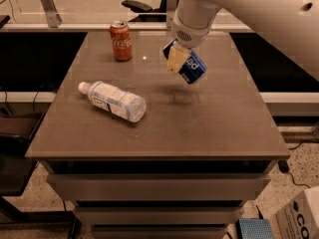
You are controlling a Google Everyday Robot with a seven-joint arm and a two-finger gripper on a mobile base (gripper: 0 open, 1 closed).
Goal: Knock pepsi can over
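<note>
The dark blue pepsi can (192, 67) with white lettering hangs tilted in the air above the brown table (199, 128), right of centre. My gripper (178, 59) comes down from the white arm at the top and is shut on the pepsi can; one pale yellow finger (175, 59) shows across the can's left side. The can casts a faint shadow on the table below it.
A red Coca-Cola can (121, 40) stands upright at the table's back left. A clear plastic bottle (113, 100) with a white cap lies on its side at the left. A cardboard box (303, 215) and a blue item (254, 229) sit on the floor at right.
</note>
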